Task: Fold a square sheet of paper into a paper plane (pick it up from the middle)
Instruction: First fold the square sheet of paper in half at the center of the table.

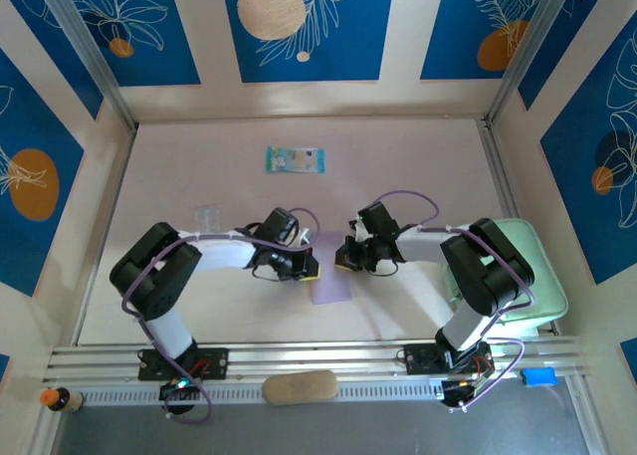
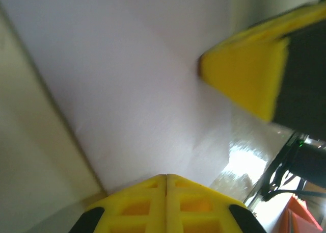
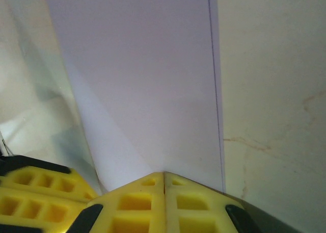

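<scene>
**Ana:** So, where is the sheet of paper [image 1: 331, 284] at this moment?

**Ben:** Lying on the tabletop [image 1: 398, 166], in the middle toward the near edge, between the two arms. It is pale lilac. In the right wrist view a diagonal crease crosses its lower left, and a second layer's edge runs down its right side.

**Ana:** And the jaws?

**Ben:** The left arm [image 1: 224, 248] reaches in from the left. The left jaws are closed, the yellow fingertips [image 2: 142, 205] pressed together with no gap, right at the paper's edge. The right arm [image 1: 428, 241] comes in from the other side. The right jaws are closed the same way, their fingertips [image 3: 137, 202] meeting at the sheet's right edge.

**Ana:** Are they gripping it?

**Ben:** I cannot tell. The paper runs up to the tips in both wrist views, but whether an edge is nipped between them is hidden.

**Ana:** How close are the two?

**Ben:** Near each other, facing across the sheet.

**Ana:** Anything else about?

**Ben:** A blue-green packet [image 1: 296, 159] lies well apart toward the back. A mint-green tray [image 1: 547, 276] sits at the right side behind the right arm. A small clear item [image 1: 207, 217] rests near the left arm.
</scene>
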### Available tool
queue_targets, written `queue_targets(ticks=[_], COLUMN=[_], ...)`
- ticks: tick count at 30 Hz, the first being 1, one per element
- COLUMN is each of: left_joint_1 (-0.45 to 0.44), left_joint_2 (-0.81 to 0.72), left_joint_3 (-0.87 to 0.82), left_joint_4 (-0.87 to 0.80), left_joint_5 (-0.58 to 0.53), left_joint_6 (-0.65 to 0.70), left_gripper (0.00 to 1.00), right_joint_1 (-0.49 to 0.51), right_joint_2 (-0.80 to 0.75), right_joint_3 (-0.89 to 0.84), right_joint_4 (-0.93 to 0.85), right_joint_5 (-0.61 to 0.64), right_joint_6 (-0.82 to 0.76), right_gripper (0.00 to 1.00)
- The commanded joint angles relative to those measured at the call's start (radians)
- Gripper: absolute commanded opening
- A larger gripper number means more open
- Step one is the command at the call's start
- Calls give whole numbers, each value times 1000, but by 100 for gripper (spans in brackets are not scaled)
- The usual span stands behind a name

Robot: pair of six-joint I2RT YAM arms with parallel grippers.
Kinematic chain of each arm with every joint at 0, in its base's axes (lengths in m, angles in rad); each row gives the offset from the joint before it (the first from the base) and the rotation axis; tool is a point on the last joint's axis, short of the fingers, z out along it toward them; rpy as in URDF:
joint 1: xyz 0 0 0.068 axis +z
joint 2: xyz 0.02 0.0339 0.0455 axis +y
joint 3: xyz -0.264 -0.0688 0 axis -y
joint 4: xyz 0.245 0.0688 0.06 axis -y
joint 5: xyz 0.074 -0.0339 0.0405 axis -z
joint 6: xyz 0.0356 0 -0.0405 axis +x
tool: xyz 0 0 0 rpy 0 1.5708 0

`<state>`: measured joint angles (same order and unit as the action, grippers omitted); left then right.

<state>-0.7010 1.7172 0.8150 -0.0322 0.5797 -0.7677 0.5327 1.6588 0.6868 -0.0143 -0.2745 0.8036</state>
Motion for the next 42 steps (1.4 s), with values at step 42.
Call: queue_targets(ticks=[42], left_joint_1=[142], left_joint_2=[246], left_joint_3=[225], left_joint_4=[-108], left_joint_5=[39], left_joint_6=[117], left_gripper=[4], right_joint_1=[-7], right_joint_2=[19], right_joint_3=[-38], right_joint_4=[-131], right_joint_5=[72], right_joint_6=[-11], right_gripper=[0])
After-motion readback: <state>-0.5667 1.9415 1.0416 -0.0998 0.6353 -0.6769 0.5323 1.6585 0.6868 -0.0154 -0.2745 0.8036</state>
